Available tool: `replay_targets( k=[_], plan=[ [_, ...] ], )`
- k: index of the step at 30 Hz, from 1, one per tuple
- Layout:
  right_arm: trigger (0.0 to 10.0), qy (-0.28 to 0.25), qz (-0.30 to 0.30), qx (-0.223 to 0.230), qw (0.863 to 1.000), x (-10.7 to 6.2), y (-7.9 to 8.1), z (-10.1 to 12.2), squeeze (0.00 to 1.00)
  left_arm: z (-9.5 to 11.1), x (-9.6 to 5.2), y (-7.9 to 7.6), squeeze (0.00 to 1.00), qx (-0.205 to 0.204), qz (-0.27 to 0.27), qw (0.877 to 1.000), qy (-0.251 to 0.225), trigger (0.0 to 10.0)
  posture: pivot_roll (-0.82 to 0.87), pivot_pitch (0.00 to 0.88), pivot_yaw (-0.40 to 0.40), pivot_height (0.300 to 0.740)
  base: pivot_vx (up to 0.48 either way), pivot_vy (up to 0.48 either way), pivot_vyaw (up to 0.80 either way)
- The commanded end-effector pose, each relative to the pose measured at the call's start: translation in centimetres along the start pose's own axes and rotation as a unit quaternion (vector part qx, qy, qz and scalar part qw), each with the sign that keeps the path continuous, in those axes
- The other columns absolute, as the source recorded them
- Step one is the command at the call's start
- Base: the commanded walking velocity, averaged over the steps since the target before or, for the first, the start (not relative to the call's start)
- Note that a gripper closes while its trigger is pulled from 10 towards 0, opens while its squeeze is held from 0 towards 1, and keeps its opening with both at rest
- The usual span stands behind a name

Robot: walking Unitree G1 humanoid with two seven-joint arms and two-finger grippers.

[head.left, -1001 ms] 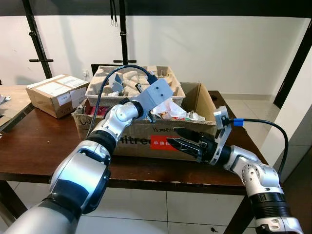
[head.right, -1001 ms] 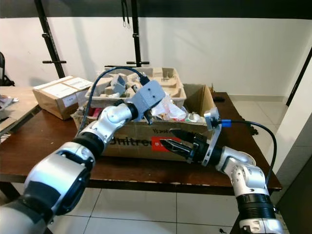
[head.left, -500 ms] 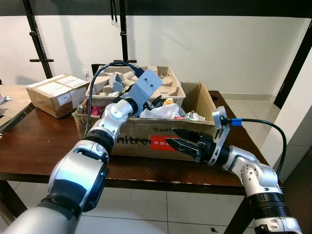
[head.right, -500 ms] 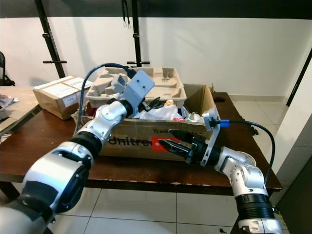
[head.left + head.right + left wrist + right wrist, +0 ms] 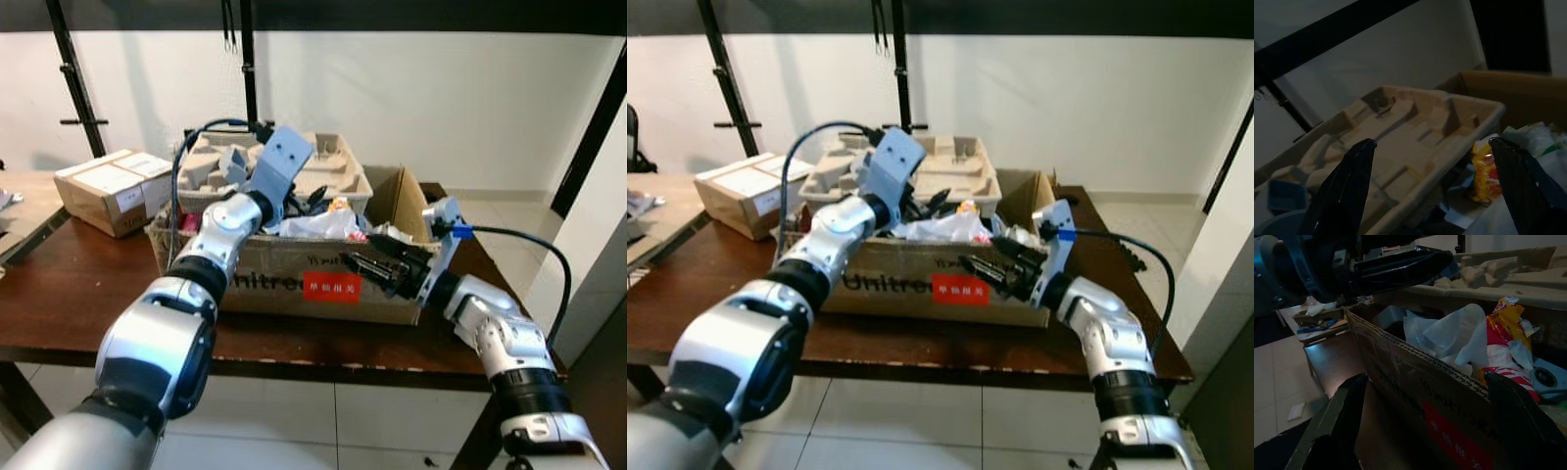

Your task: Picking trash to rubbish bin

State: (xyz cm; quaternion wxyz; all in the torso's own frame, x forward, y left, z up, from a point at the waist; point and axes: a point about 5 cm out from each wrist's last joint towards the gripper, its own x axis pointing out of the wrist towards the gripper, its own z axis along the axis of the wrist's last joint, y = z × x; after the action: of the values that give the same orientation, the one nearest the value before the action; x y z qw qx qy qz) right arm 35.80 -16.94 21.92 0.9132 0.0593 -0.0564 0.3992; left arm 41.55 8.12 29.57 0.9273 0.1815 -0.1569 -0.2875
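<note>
A brown cardboard box (image 5: 294, 284) with a red sticker stands on the dark wooden table (image 5: 78, 284) and holds trash. In it lie a white plastic bag (image 5: 315, 227) and a yellow-red wrapper (image 5: 1484, 169). My left gripper (image 5: 312, 201) hovers open above the box's back part, over the bag, with nothing between its fingers (image 5: 1347, 186). My right gripper (image 5: 358, 264) is open at the top of the box's front wall, right of the sticker, holding nothing. In the right wrist view the front wall (image 5: 1415, 382) lies between its two fingers.
A moulded pulp tray (image 5: 323, 162) rests across the back of the box. A smaller sealed carton (image 5: 103, 186) sits at the table's far left. Black stand poles (image 5: 245, 69) rise behind, before a white wall. Tiled floor lies to the right.
My left gripper has let go of the white trash in the box, opened, and drawn up and back. My right gripper has moved level to the box's top edge.
</note>
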Motion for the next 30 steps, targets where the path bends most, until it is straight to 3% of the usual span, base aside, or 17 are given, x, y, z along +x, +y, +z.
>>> replay_targets(
  k=[1,3,5,6,8,9,10,11,12,14,15,16,22,25,27,28,30],
  plan=[
    [10.0,-0.003,-0.009,-0.003,1.000,0.1,-0.2,0.2,0.00,0.9,0.2,0.2,0.00,-0.014,-0.011,1.000,-0.013,10.0,0.01,0.004,0.019,0.740,0.000,0.000,0.00],
    [10.0,-0.003,-0.014,-0.004,1.000,0.1,-0.3,0.1,0.00,1.2,0.2,0.3,0.00,-0.024,-0.024,0.999,-0.024,10.0,0.01,0.005,0.019,0.740,0.000,0.000,0.00],
    [10.0,-0.006,-0.026,-0.007,1.000,0.1,-0.6,0.0,0.00,2.6,0.2,1.3,0.00,-0.078,-0.027,0.995,-0.061,10.0,0.01,0.006,0.024,0.740,0.000,0.000,0.00],
    [10.0,-0.006,-0.026,-0.007,1.000,0.1,-0.6,0.0,0.00,2.6,0.2,1.3,0.00,-0.078,-0.027,0.995,-0.061,10.0,0.01,0.006,0.024,0.740,0.000,0.000,0.00],
    [10.0,-0.008,-0.031,-0.010,0.999,0.1,-0.8,0.0,0.00,4.2,0.0,2.5,0.00,-0.160,-0.035,0.980,-0.112,10.0,0.01,0.006,0.025,0.740,0.000,0.000,0.00],
    [10.0,-0.008,-0.031,-0.010,0.999,0.1,-0.8,0.0,0.00,4.2,0.0,2.5,0.00,-0.160,-0.035,0.980,-0.112,10.0,0.01,0.006,0.025,0.740,0.000,0.000,0.00],
    [10.0,-0.007,-0.028,-0.010,1.000,0.1,-0.7,-0.1,0.00,4.7,-0.1,2.8,0.00,-0.193,-0.050,0.971,-0.132,10.0,0.01,0.008,0.027,0.740,0.000,0.000,0.00],
    [10.0,-0.001,-0.014,-0.004,1.000,-0.1,-0.5,-0.3,0.00,5.0,-0.3,2.7,0.00,-0.217,-0.100,0.960,-0.144,10.0,0.01,0.008,0.027,0.740,0.000,0.000,0.00],
    [10.0,-0.001,-0.014,-0.004,1.000,-0.1,-0.5,-0.3,0.00,5.0,-0.3,2.7,0.00,-0.217,-0.100,0.960,-0.144,10.0,0.01,0.008,0.027,0.740,0.000,0.000,0.00],
    [10.0,0.018,0.045,0.021,0.999,-0.8,0.4,-0.9,0.00,4.5,-1.3,1.8,0.00,-0.232,-0.231,0.934,-0.143,10.0,0.01,0.009,0.022,0.740,0.000,0.000,0.00],
    [10.0,0.028,0.071,0.038,0.996,-1.4,0.7,-1.3,0.00,3.7,-2.2,1.5,0.00,-0.247,-0.287,0.914,-0.143,10.0,0.02,0.010,0.018,0.740,0.000,0.000,0.00],
    [10.0,0.034,0.086,0.048,0.995,-1.9,0.9,-1.5,0.00,3.2,-2.8,1.3,0.00,-0.257,-0.318,0.901,-0.145,10.0,0.02,0.011,0.018,0.740,0.000,0.000,0.00],
    [10.0,0.049,0.130,0.100,0.985,-3.6,1.0,-2.0,0.00,-0.2,-5.6,0.0,0.00,-0.261,-0.388,0.880,-0.087,10.0,0.02,0.018,0.011,0.740,0.000,0.000,0.00],
    [10.0,0.073,0.150,0.115,0.979,-4.4,1.1,-2.7,0.00,-1.8,-6.9,-1.8,0.00,-0.259,-0.411,0.873,-0.033,10.0,0.02,0.021,0.002,0.740,0.000,0.000,0.00],
    [10.0,0.097,0.154,0.114,0.977,-4.7,1.2,-3.3,0.00,-2.4,-7.3,-2.5,0.00,-0.260,-0.417,0.871,-0.014,10.0,0.02,0.023,0.002,0.740,0.000,0.000,0.00],
    [10.0,0.168,0.169,0.110,0.965,-5.3,1.8,-5.3,0.00,-4.0,-8.3,-4.3,0.00,-0.262,-0.436,0.861,0.031,10.0,0.02,0.022,0.002,0.740,0.000,0.000,0.00],
    [10.0,0.191,0.176,0.117,0.959,-5.6,2.1,-6.1,0.00,-4.6,-8.7,-5.1,0.00,-0.263,-0.442,0.856,0.052,10.0,0.02,0.023,0.002,0.740,0.000,0.000,0.00]
  ],
)
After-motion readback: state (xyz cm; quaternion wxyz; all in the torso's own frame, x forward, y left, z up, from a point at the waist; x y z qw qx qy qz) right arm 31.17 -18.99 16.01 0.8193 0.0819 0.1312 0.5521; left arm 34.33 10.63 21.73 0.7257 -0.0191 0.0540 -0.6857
